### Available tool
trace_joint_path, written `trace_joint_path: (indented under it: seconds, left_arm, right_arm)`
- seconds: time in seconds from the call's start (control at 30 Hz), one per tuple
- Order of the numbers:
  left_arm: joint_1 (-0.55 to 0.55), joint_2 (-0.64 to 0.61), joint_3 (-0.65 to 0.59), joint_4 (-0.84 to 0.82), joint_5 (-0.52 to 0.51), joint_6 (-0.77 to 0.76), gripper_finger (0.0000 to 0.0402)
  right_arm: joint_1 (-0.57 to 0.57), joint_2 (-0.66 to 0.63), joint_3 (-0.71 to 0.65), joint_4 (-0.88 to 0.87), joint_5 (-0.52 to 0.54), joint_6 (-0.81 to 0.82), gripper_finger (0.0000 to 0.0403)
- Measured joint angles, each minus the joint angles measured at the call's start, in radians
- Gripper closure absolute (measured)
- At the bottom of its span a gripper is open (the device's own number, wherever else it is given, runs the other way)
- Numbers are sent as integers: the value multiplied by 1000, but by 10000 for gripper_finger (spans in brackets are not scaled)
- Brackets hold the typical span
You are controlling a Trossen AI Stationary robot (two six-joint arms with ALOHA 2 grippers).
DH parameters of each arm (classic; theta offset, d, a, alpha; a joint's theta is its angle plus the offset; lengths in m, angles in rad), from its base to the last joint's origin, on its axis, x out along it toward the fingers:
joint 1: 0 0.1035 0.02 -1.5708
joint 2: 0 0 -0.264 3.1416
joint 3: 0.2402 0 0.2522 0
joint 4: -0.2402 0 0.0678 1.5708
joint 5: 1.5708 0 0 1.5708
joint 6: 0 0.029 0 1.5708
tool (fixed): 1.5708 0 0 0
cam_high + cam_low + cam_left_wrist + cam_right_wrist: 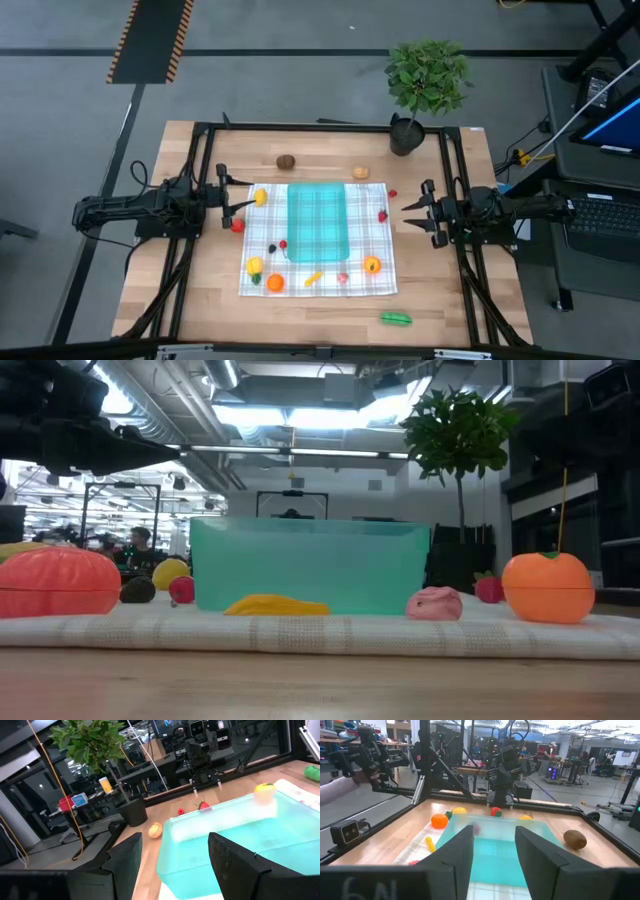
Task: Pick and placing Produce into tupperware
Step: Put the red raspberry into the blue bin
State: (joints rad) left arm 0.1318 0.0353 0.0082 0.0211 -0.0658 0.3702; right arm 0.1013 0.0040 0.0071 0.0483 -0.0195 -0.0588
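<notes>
Toy produce (pixel 274 283): small, light, rigid, smooth plastic; scattered on the checked cloth (pixel 380 285) around the tupperware (pixel 318 222), with strays on the bare table (pixel 200 300) (brown piece (pixel 286 161), green piece (pixel 396 319)). Likely to roll or squirt from a pinch; best gripped across the widest middle, from above. Tupperware: empty, centred on cloth, thin-walled and easily nudged. Left gripper (pixel 243 206): beside the cloth's left edge, fingers parted, holding nothing. Right gripper (pixel 410 214): beside the right edge, fingers parted, likewise empty.
</notes>
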Motion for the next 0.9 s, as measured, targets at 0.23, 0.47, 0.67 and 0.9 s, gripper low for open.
trace_joint_path:
  seconds: [0.23,0.47,0.67,0.9]
  left_arm:
    - [0,0,0,239,-89,25,182]
    - [0,0,0,286,-107,-89,182]
    - [0,0,0,277,-97,-237,182]
    - [-3,16,0,182,44,-376,185]
  right_arm:
    - [0,0,0,-1,0,55,253]
    - [0,0,0,-1,2,100,253]
    - [0,0,0,2,30,133,253]
    - [0,1,14,-2,71,156,253]
